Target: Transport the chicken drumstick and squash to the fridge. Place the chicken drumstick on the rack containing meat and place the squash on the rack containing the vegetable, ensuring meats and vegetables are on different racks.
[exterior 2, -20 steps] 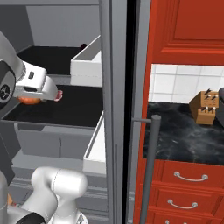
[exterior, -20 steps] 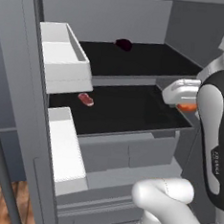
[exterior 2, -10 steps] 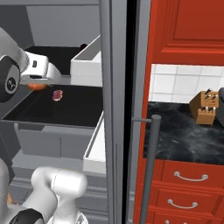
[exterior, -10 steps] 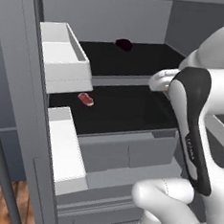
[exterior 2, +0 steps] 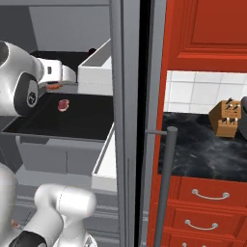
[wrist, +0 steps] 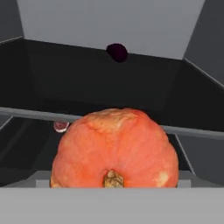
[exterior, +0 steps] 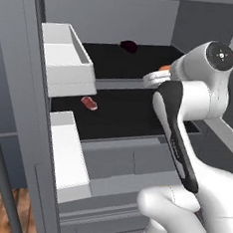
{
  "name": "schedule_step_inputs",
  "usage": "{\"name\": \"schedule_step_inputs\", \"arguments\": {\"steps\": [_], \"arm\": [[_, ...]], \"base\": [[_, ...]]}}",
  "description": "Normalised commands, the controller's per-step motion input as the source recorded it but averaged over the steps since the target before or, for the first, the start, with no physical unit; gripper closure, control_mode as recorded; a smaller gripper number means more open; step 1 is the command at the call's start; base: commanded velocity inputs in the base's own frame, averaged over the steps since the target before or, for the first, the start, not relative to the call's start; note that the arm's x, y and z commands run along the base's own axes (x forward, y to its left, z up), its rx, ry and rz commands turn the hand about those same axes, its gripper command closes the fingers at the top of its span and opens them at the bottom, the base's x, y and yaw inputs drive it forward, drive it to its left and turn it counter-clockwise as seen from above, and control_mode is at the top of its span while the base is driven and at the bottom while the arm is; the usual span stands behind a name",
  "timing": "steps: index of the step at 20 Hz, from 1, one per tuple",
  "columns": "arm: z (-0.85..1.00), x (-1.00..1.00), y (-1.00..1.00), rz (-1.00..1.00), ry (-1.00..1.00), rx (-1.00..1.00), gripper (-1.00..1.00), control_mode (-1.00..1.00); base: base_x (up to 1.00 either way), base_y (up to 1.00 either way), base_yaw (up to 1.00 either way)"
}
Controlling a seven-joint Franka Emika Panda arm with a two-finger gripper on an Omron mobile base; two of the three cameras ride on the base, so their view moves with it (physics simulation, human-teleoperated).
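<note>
Gripper (exterior: 158,78) is at the front edge of the upper black shelf, inside the open fridge (exterior: 24,55). It carries the squash (wrist: 114,148): the hand view has the orange-red ball sitting right at the fingers, stem end toward the camera. Jaws stand wide, spread around the squash's width; the fingertips themselves are hidden behind it, so exact contact can't be read. In the left base view a sliver of orange shows just past the white hand; in the right base view a bit of orange-red peeks under the hand, by the gripper (exterior 2: 57,83).

The rack containing the vegetable (exterior: 123,64) is the upper shelf, with the dark purple vegetable (exterior: 127,46) far back near the rear wall. The squash is level with that shelf's front lip, well apart from the vegetable.

The rack containing meat (exterior: 118,116) is the lower shelf; the pinkish-red meat piece (exterior: 89,103) lies toward its left back. White door bins (exterior: 68,64) hang on the open door at left.

Right base view: red cabinets (exterior 2: 202,38), dark counter with a knife block (exterior 2: 226,118).
</note>
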Motion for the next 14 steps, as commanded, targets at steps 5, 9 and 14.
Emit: {"name": "schedule_step_inputs", "arguments": {"steps": [5, 9, 14], "arm": [[0.00, 0.96, -0.01, 0.00, -0.01, 0.00, 1.00, -1.00], [0.00, 0.98, -0.03, 0.00, -0.01, 0.00, 1.00, -1.00], [0.00, 1.00, -0.02, 0.00, 0.00, 0.00, 1.00, -1.00]], "base": [[0.00, 0.00, 0.00], [0.00, 0.00, 0.00], [0.00, 0.00, 0.00]]}}
